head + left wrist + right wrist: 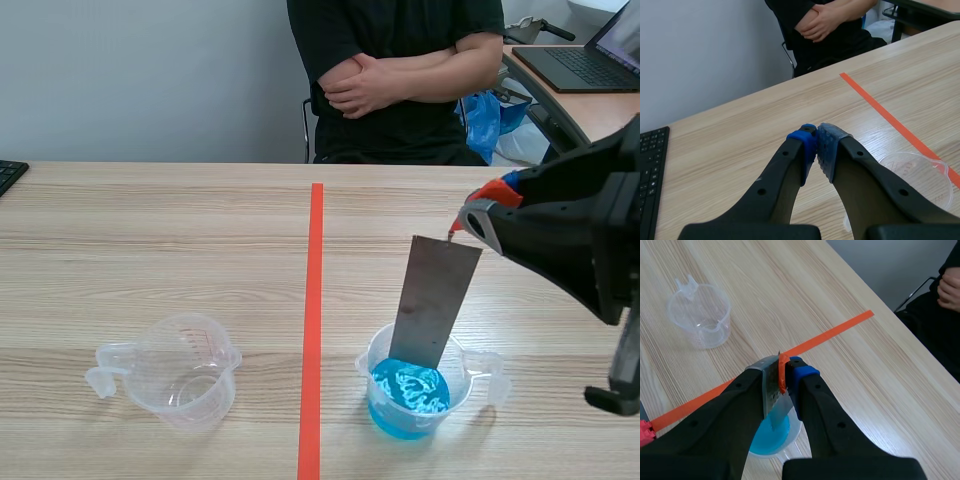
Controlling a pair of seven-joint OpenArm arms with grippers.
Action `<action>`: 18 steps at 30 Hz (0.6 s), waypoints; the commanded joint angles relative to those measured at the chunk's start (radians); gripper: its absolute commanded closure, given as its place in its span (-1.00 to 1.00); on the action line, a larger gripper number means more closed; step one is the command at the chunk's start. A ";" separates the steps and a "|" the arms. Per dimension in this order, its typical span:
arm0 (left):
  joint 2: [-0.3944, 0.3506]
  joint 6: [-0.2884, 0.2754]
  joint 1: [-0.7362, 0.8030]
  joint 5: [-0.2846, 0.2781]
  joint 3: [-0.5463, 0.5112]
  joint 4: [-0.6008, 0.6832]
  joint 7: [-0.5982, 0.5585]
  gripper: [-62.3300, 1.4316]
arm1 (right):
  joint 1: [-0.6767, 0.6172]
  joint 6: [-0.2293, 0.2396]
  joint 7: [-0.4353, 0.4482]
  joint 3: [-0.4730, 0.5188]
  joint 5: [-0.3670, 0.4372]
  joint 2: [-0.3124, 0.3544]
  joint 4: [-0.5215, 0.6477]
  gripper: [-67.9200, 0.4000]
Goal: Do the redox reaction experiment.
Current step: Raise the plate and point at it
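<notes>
A grey metal sheet stands tilted with its lower end in a clear beaker of blue liquid, right of the orange line. My right gripper is shut on a red clip that holds the sheet's top edge; in the right wrist view the red clip sits pressed between the fingers above the beaker of blue liquid. An empty clear beaker stands left of the line and shows as the empty beaker ahead of the right gripper. My left gripper is shut on nothing, with the empty beaker beside it.
A person in black sits across the table with arms folded. A keyboard lies at the table's left edge. A laptop rests on a side desk at the back right. The orange tape line runs down the table's middle.
</notes>
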 commanded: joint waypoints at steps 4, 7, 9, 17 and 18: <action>-0.006 -0.001 -0.003 -0.013 0.003 0.013 -0.010 0.81 | 0.001 0.006 -0.024 0.040 0.056 0.005 0.058 0.94; -0.006 -0.001 -0.003 -0.013 0.003 0.013 -0.010 0.81 | 0.001 0.006 -0.057 0.063 0.099 0.005 0.092 0.94; -0.006 -0.001 -0.003 -0.013 0.003 0.013 -0.010 0.81 | 0.001 0.006 -0.072 0.076 0.122 0.005 0.098 0.94; -0.006 -0.001 -0.003 -0.012 0.003 0.012 -0.010 0.81 | -0.004 0.006 -0.120 0.105 0.201 0.005 0.098 0.94; -0.006 -0.001 -0.003 -0.011 0.003 0.012 -0.010 0.81 | -0.005 0.006 -0.126 0.106 0.206 0.005 0.098 0.94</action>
